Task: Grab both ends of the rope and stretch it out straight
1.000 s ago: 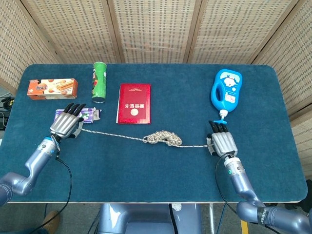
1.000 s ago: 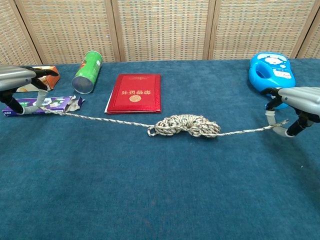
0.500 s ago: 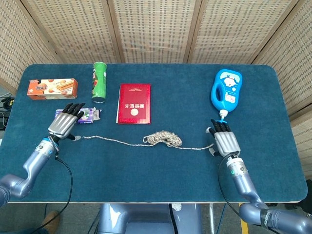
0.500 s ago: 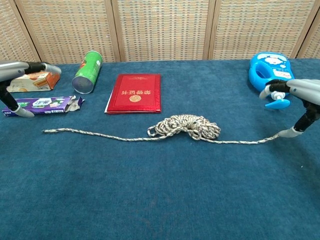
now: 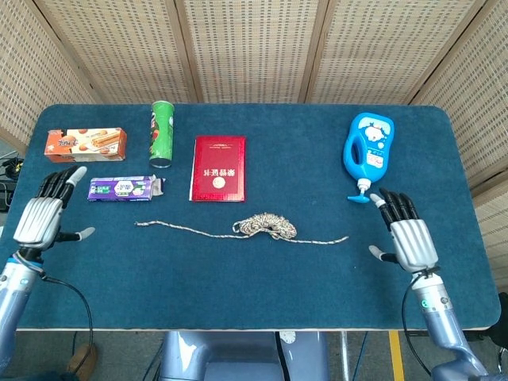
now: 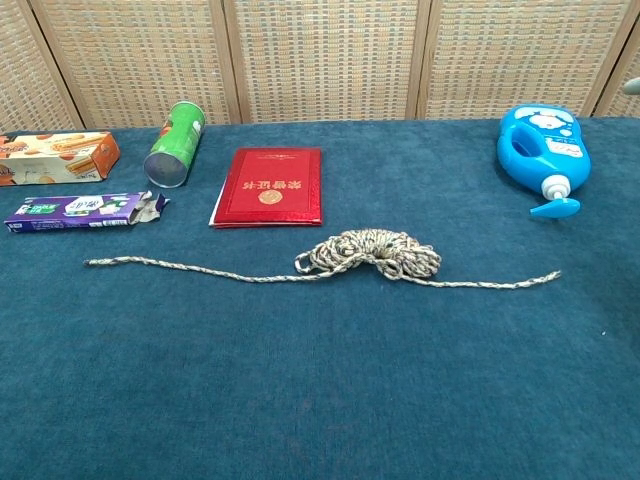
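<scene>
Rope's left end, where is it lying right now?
In the head view the rope ends left of centre on the blue table, just below the purple packet, untouched.

The left hand (image 5: 40, 218) has a silver-grey metal back made of ribbed plates, with black fingers, of which only the thumb and index finger end in pale grey tips. Its wrist is a smooth silver-blue cylinder, and a thin black cable hangs from it in a loop. The right hand (image 5: 409, 238) has the same look: silver ribbed back, black fingers, light tips on the thumb and index finger only. Below it, the silver-blue forearm carries a small green light and a black ring at the wrist joint.
</scene>
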Controlling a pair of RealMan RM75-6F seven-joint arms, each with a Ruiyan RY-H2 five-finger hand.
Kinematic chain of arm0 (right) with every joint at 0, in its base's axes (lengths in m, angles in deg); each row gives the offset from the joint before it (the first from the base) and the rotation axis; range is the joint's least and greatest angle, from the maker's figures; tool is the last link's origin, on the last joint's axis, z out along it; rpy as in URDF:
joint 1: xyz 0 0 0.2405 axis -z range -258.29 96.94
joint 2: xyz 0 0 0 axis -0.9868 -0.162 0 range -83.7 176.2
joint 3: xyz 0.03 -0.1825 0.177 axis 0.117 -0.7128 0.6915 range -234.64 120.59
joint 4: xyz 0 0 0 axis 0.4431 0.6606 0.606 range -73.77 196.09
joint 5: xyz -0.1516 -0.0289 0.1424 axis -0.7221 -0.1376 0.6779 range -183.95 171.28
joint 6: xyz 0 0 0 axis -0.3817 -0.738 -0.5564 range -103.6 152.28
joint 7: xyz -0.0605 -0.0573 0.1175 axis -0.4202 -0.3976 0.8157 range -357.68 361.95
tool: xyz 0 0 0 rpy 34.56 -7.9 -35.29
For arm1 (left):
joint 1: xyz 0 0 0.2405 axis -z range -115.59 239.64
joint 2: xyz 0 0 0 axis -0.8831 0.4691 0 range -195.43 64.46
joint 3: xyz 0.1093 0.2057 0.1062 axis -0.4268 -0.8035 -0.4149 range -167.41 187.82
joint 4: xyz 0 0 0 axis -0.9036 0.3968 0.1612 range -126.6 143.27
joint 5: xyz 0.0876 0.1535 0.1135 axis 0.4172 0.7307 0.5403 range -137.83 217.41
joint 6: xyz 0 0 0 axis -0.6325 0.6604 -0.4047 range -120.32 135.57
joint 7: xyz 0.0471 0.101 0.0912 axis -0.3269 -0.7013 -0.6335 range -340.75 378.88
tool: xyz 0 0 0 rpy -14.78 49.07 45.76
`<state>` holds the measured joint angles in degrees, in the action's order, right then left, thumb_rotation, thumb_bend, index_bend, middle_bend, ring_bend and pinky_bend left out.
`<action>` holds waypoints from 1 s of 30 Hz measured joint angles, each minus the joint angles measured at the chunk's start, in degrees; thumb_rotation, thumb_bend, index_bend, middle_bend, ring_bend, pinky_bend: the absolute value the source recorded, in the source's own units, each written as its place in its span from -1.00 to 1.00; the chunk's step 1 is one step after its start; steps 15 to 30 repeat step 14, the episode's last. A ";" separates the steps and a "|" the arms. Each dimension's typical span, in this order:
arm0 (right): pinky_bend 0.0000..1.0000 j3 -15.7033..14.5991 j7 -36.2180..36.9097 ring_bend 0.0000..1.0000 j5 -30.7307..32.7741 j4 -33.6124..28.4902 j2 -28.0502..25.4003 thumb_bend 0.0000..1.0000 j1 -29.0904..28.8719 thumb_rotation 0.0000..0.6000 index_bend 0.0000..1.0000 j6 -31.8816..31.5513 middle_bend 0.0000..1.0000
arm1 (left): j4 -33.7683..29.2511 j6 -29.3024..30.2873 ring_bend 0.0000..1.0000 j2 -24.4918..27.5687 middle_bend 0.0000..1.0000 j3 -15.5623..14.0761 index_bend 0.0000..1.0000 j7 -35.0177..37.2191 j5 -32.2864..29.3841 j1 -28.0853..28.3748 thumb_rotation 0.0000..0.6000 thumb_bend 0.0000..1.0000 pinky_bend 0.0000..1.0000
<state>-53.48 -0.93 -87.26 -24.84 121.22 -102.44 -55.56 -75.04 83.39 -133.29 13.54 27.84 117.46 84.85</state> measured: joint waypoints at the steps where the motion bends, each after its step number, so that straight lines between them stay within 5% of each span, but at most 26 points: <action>1: -1.00 -0.41 0.44 -1.00 -0.91 -0.05 -0.34 -1.00 0.98 1.00 -0.94 -1.51 -1.00 | -0.78 1.15 -1.00 0.36 -1.00 -0.30 -1.00 -0.25 -0.03 -1.11 1.00 -1.00 -1.00; 12: -1.00 -3.05 -2.15 -1.00 -5.66 -3.40 -3.02 -1.00 8.78 1.00 -0.97 -10.56 -1.00 | -4.20 13.53 -1.00 1.50 -1.00 -4.72 -1.00 0.17 5.04 -12.63 1.00 -1.00 -1.00; 30: -1.00 -2.86 -2.59 -1.00 -5.89 -4.15 -3.62 -1.00 9.43 1.00 -0.97 -10.79 -1.00 | -4.15 13.88 -1.00 1.48 -1.00 -4.80 -1.00 0.37 5.73 -13.16 1.00 -1.00 -1.00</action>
